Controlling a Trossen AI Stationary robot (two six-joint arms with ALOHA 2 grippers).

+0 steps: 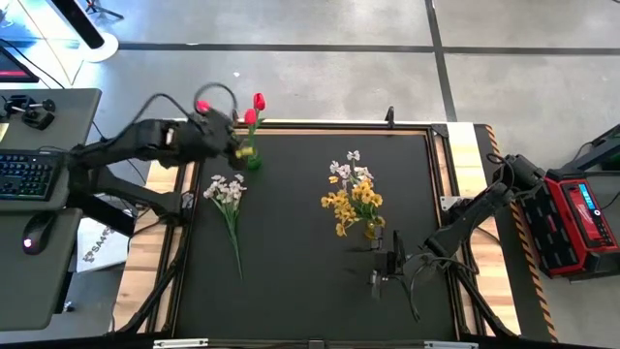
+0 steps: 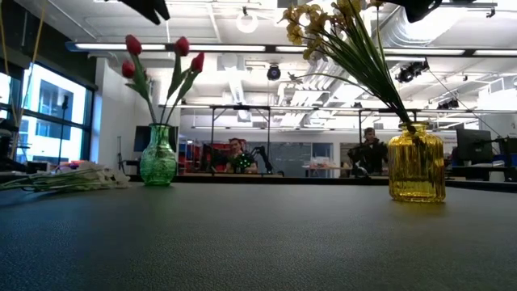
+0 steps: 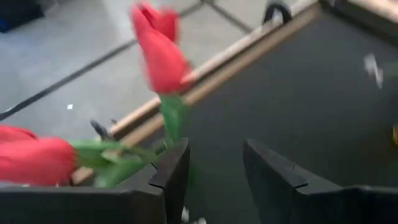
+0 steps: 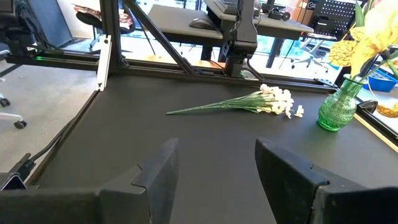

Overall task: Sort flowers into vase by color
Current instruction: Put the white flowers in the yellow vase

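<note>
A green glass vase at the table's far left holds four red tulips. My left gripper hovers open just above and left of it, with nothing between its fingers. The tulip heads and leaves show close beyond one finger. A yellow vase right of centre holds yellow blossoms, with white-pinkish ones beside them. Another white-pinkish bunch lies flat on the mat, stem toward the near edge. My right gripper waits open at the near right.
The black mat lies bare between the two vases and along the near edge. A desk with a keyboard stands off the table's left side, and a red device off its right. People sit in the room beyond.
</note>
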